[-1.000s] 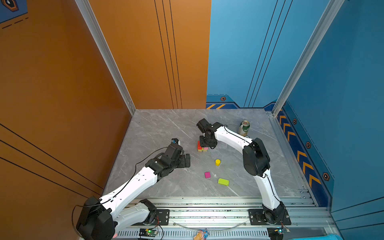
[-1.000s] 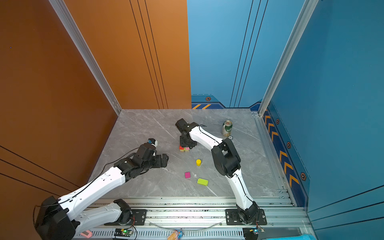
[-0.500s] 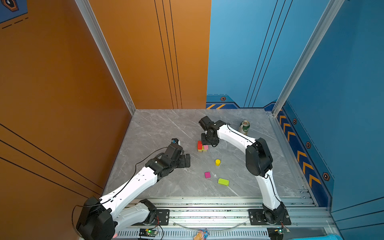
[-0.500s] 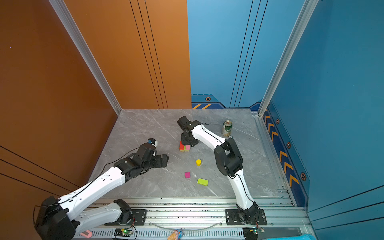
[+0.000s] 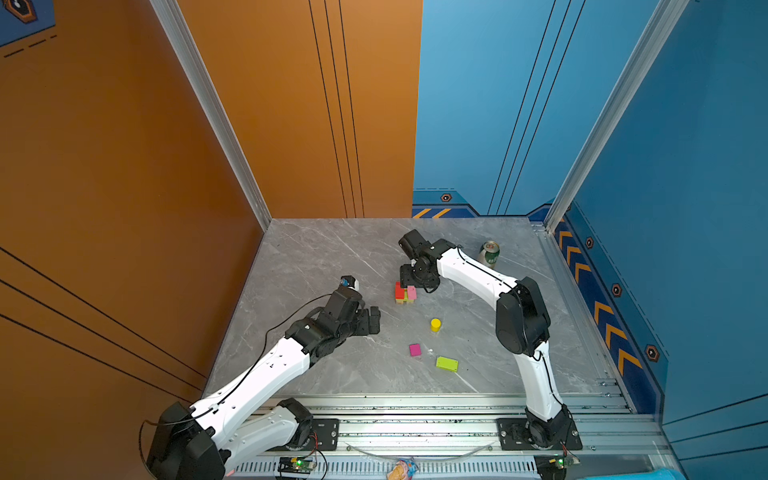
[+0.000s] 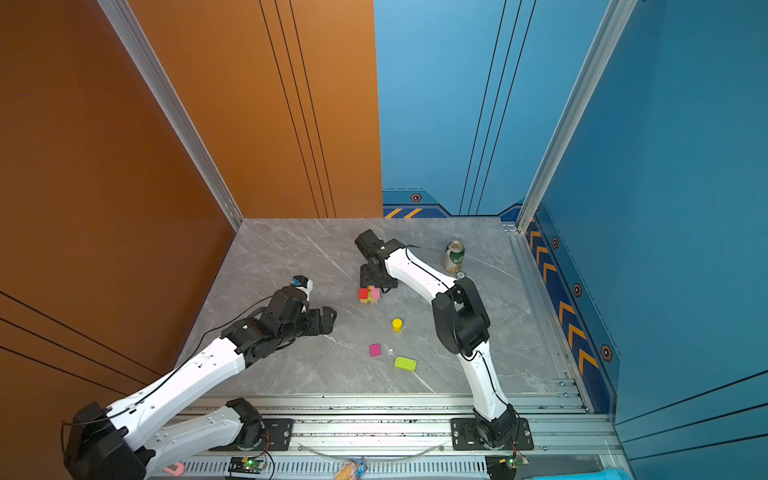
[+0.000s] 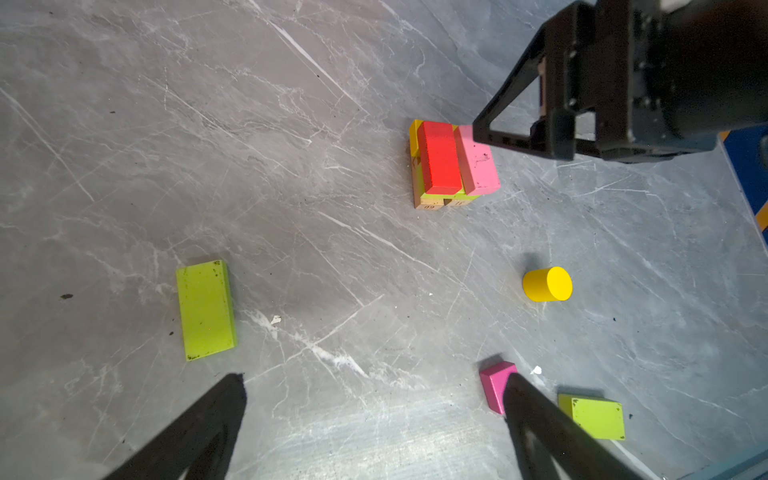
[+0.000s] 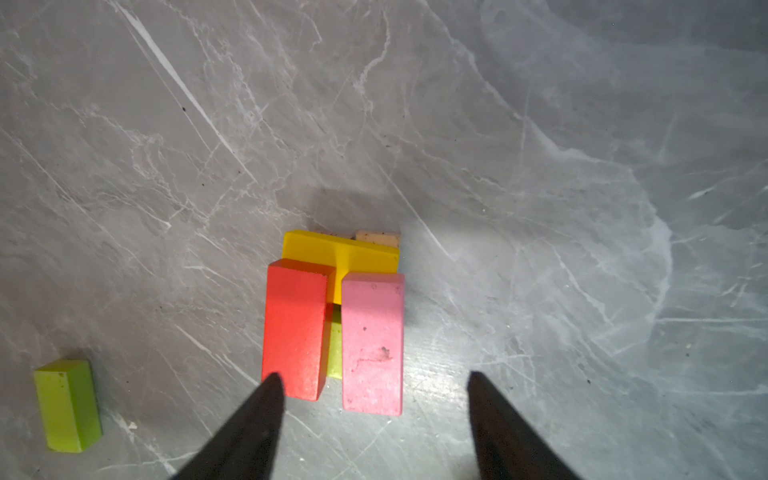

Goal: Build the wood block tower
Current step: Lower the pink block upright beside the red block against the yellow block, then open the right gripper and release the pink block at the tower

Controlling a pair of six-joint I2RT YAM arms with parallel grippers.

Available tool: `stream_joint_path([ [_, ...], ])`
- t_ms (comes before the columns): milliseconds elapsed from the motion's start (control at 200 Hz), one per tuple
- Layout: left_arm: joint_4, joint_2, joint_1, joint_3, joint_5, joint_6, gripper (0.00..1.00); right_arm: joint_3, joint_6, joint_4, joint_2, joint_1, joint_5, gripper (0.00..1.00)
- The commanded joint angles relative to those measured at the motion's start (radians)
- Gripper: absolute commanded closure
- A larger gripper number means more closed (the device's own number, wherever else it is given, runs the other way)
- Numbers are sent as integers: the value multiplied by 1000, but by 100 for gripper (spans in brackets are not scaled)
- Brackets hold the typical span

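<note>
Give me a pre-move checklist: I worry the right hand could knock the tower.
1. Right hand open, holding nothing: ok.
2. Pink block lying beside the red block atop the tower: ok.
3. Right hand's fingers clear of the red block: cannot tell.
4. Left hand open, empty: ok.
5. Yellow cylinder upright, unobstructed: ok.
6. Tower complete: not ok; magenta cube and lime-green slab lie loose.

Grey marble table (image 5: 316,257) carries the tower (image 5: 404,293), yellow cylinder (image 5: 435,324), magenta cube (image 5: 414,350), lime-green slab (image 5: 446,364) and can (image 5: 489,253)

Bright even light, soft short shadows, floor glare, wrist-view edges blurred
</note>
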Motion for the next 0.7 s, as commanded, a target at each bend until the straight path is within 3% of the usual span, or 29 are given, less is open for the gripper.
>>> stream_joint_path([
  [0,-25,-26,10,-3,8,-10,2,-12,4,-2,-47,15,-3,15],
  [696,-38,-43,12,-11,-6,-6,2,43,22,-8,47,37,-33,14],
])
